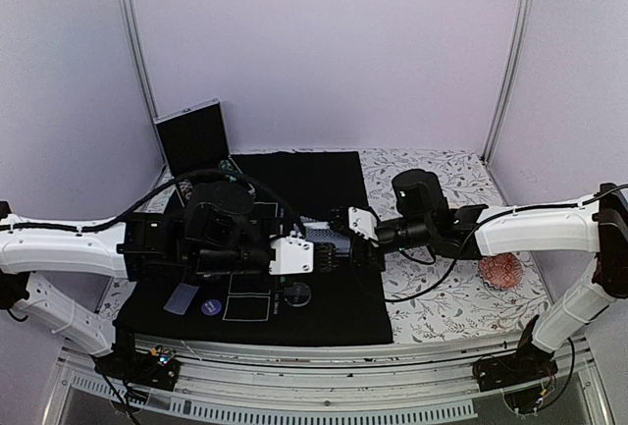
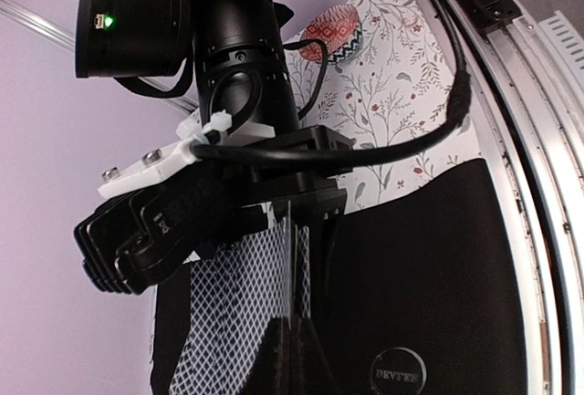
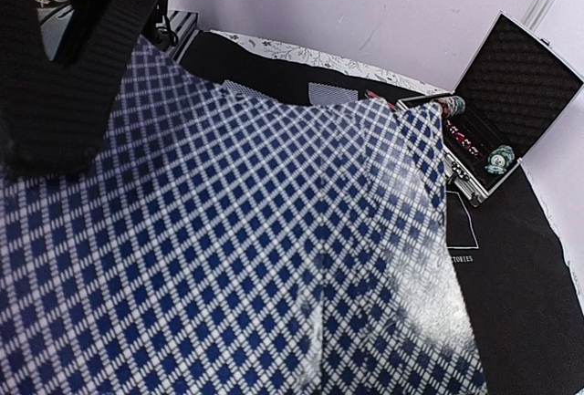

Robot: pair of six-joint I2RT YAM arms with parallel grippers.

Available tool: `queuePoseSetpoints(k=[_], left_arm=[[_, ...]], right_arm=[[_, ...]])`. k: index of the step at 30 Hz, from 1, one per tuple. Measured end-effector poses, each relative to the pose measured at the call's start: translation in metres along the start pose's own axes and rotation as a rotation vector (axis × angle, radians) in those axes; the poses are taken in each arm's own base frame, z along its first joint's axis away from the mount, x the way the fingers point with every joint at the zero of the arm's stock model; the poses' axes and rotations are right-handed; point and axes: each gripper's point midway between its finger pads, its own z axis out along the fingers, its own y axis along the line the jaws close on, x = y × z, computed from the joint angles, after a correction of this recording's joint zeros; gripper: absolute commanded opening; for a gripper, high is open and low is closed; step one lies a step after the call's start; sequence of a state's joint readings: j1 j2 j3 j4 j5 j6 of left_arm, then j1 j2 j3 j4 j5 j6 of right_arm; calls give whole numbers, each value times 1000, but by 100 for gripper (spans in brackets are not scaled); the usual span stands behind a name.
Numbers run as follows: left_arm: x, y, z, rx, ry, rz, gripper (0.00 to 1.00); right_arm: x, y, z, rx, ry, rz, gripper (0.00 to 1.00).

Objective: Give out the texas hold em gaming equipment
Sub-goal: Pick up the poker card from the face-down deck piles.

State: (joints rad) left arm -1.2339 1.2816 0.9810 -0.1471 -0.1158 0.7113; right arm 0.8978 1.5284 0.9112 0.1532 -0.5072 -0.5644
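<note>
On the table's floral cloth [image 1: 442,297], we find a black mat [image 1: 294,185] covering the left and middle. At its far left corner stands an open case [image 1: 193,137], with striped poker chips [image 3: 500,158] in its tray. Both arms meet over the middle of the mat.

The right gripper [image 1: 343,231] has its fingers closed partway on the playing cards [image 1: 329,239], whose lattice backs fill its wrist view. The left gripper [image 2: 287,348] has its fingers pressed fully together on a single card [image 2: 294,258]. We see this card edge-on, running down between the fingers, just beside the other cards.

A reddish patterned dish [image 1: 502,271] sits on the cloth at the right, well apart from the grippers.

Along the near left of the mat lie three small items:
- a grey-blue loose card [image 1: 182,297];
- a purple-blue disc [image 1: 211,307], just right of it;
- a clear disc [image 1: 297,294], farther right, near the left gripper.
</note>
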Motion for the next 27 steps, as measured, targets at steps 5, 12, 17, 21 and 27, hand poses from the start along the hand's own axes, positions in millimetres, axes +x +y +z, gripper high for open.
queuePoseSetpoints(k=[5, 12, 17, 21, 27], left_arm=[[1, 2, -1, -8, 5, -1, 5], [7, -1, 7, -7, 38, -1, 16], [7, -1, 7, -6, 34, -3, 16], [5, -1, 7, -4, 30, -3, 12], [2, 1, 6, -6, 20, -9, 6]], right_arm=[[1, -2, -1, 3, 1, 2, 37], [1, -1, -1, 1, 1, 3, 37], [1, -1, -1, 0, 3, 4, 37], [1, -1, -1, -1, 2, 4, 37], [1, -1, -1, -1, 2, 4, 37]])
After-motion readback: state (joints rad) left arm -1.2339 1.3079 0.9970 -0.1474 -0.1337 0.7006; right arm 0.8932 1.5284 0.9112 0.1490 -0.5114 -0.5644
